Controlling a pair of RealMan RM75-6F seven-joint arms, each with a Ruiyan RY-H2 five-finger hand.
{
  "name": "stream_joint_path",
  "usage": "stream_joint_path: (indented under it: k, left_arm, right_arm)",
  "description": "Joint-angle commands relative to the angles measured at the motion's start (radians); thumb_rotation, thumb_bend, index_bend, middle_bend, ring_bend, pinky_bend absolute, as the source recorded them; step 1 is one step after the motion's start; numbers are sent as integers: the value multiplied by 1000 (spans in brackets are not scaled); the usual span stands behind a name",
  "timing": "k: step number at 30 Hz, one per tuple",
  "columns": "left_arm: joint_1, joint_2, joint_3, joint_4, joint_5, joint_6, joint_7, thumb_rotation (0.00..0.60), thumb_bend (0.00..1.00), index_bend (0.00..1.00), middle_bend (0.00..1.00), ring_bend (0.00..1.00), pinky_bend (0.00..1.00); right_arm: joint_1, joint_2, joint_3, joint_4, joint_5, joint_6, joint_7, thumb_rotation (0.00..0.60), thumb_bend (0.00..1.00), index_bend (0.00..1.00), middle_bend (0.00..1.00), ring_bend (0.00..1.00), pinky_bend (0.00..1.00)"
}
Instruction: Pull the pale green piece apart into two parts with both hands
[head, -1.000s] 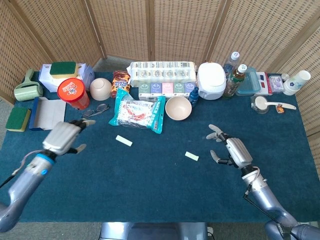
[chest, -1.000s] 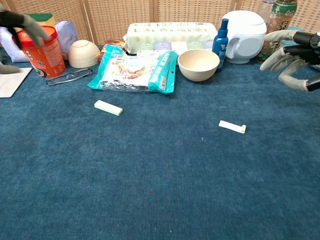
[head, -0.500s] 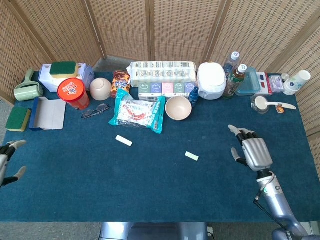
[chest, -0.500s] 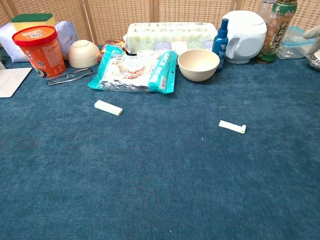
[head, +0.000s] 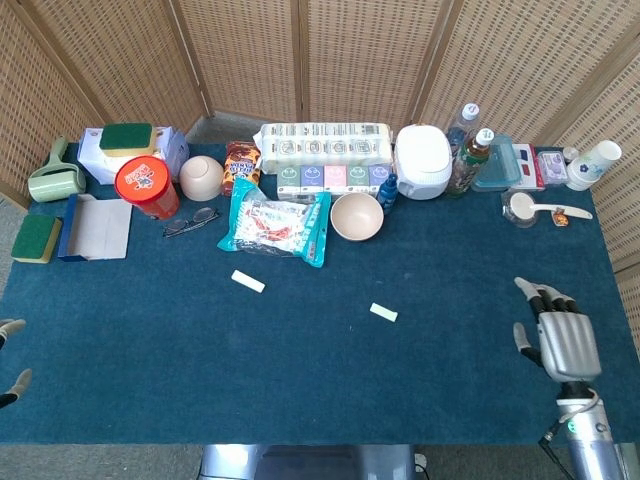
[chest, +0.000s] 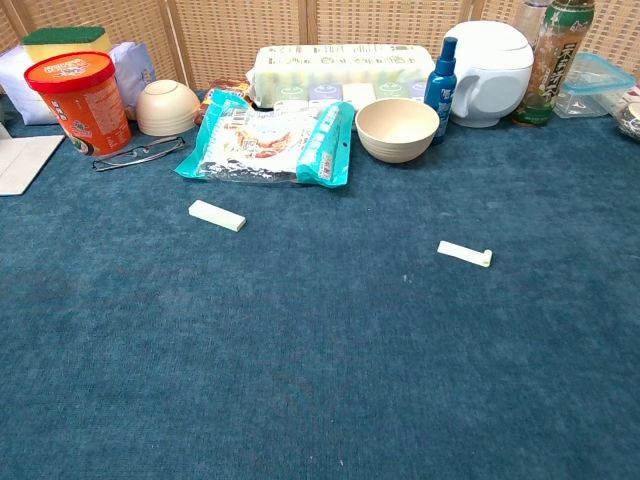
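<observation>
Starting at nine o'clock on the table: only a couple of fingertips of the left hand (head: 10, 350) are poking in at the head view's left edge, apart from each other and holding nothing as far as shows; the rest of that hand is lying out of frame, and the chest view is not catching it at all.

Moving in, the first green part (head: 248, 281) is lying flat on the blue cloth (head: 300, 370) at about ten o'clock from the table's middle, just in front of the teal snack bag (head: 275, 226). The chest view is showing it (chest: 217, 215) as a plain pale bar, with nothing touching it.

Further along, the second green part (head: 383, 312) is lying at roughly three o'clock from the middle, well apart from the first. In the chest view (chest: 464, 254) it is showing a small raised lip at its right end. The beige bowl (head: 357, 216) is sitting behind it at twelve o'clock.

Over at four o'clock, the right hand (head: 560, 335) is hovering near the table's right edge, back of the hand facing up, fingers spread apart and gripping nothing. It is sitting well clear of both green parts. The chest view is not picking it up.
</observation>
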Motion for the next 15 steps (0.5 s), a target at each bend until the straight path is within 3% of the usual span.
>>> stream_joint_path:
  k: [1, 15]
  left_arm:
    - [-2, -3, -13, -2, 23, -13, 6, 600, 264, 223, 240, 311, 509]
    - [6, 31, -61, -45, 58, -48, 21, 600, 264, 224, 240, 311, 509]
  right_arm:
    - [-17, 10, -1, -11, -9, 14, -2, 600, 470, 163, 273, 209, 276]
    - [-39, 11, 9, 2, -35, 3, 43, 600, 471, 164, 272, 209, 276]
